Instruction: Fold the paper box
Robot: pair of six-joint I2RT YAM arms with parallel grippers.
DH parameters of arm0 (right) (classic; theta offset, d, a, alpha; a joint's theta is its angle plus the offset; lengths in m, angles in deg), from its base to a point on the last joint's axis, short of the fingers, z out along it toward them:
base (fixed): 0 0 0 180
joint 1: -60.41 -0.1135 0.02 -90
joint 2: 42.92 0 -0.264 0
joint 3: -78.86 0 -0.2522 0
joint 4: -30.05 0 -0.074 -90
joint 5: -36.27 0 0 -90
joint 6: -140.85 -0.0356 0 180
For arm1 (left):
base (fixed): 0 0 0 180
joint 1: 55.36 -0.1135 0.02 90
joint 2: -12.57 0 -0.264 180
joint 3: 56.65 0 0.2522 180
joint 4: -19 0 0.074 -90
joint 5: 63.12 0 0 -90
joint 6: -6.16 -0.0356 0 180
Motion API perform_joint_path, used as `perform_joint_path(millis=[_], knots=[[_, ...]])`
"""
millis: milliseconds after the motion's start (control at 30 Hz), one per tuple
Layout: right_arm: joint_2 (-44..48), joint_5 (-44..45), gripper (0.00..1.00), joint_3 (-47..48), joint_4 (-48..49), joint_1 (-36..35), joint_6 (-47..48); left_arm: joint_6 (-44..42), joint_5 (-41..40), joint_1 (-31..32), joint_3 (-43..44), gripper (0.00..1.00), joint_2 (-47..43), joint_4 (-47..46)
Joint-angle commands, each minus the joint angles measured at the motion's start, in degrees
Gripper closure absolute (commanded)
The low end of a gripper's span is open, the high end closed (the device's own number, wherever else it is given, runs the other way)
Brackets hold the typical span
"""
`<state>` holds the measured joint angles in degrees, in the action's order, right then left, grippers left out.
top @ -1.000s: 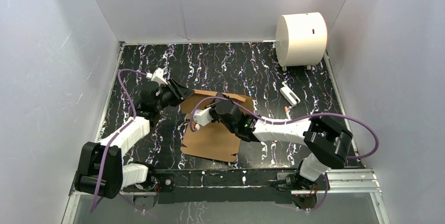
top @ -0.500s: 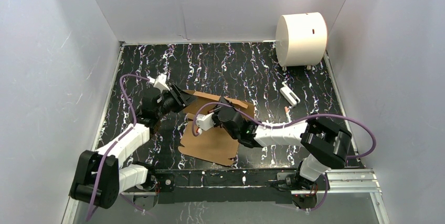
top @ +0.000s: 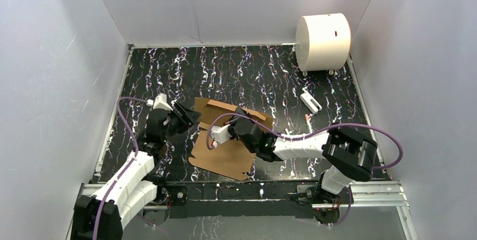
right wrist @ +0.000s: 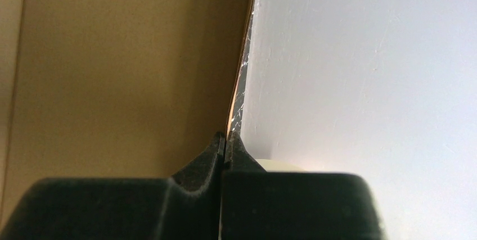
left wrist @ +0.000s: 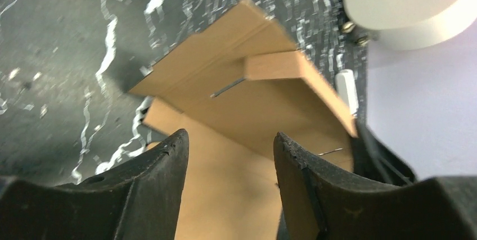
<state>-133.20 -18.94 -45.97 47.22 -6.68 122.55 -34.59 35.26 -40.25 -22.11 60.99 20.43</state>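
Observation:
The paper box is a brown cardboard sheet lying on the dark marbled table, its far flaps raised. My right gripper is over the sheet's far part. In the right wrist view its jaws are shut on a thin raised cardboard edge, with the brown panel to their left. My left gripper is just left of the box, open and holding nothing. The left wrist view shows the folded flaps beyond its spread fingers.
A large white cylinder stands at the back right, also seen in the left wrist view. A small white part and a tiny reddish piece lie right of the box. Grey walls enclose the table.
My left gripper opened wider, let go of the far-left flap and pulled back toward the near left. The box slid slightly nearer and leftward with the right gripper.

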Motion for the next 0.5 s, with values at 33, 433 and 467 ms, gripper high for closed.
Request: perform_joint_path(millis=[33, 433, 467], knots=[[2.2, -0.24, 0.98, -0.04, -1.58, -1.15, -0.54, 0.28, -2.76, 0.0, -3.63, 0.44, 1.09, -1.53], [1.06, -0.17, 0.98, 0.69, -3.43, -1.82, -1.54, -1.82, -2.47, 0.0, -9.52, 0.43, 16.02, -21.71], [0.85, -0.16, 0.98, 0.77, -3.36, -1.82, -1.52, -2.28, -2.08, -0.01, -9.45, 0.43, 17.47, -23.0]])
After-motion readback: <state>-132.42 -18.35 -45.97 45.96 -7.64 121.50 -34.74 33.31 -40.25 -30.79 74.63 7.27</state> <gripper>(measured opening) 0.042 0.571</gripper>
